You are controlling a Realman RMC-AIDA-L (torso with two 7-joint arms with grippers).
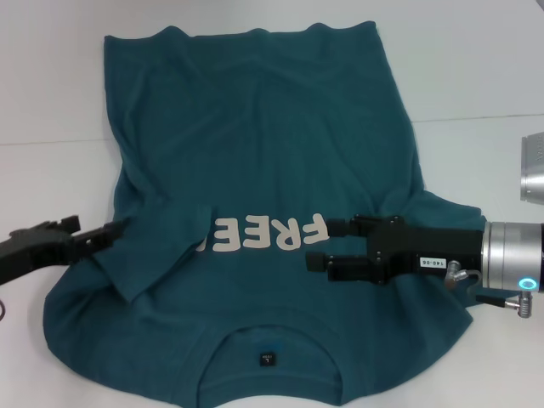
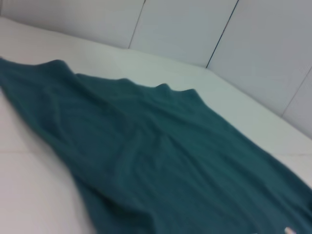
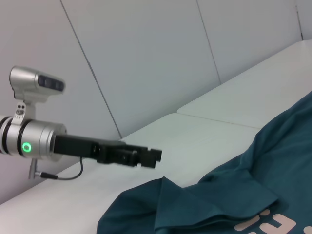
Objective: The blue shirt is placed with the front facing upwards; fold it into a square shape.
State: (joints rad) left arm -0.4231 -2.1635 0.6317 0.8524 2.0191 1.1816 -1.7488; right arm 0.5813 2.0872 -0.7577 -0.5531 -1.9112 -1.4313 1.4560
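The blue shirt (image 1: 255, 144) lies flat on the white table, collar and black neck label (image 1: 267, 358) nearest me, hem at the far side. Its sleeve on my left (image 1: 161, 246) is folded in over the chest and covers the end of the pale lettering (image 1: 263, 235). My left gripper (image 1: 119, 229) is at the outer edge of that folded sleeve; the right wrist view shows it (image 3: 155, 156) just above the cloth (image 3: 273, 161). My right gripper (image 1: 316, 245) is open and empty, low over the chest beside the lettering. The left wrist view shows the shirt, with the table and wall panels behind.
The white table (image 1: 476, 76) has a seam line running across on both sides of the shirt. My right arm's silver wrist and camera show at the right edge. Pale wall panels (image 2: 185, 29) rise behind the table's far edge.
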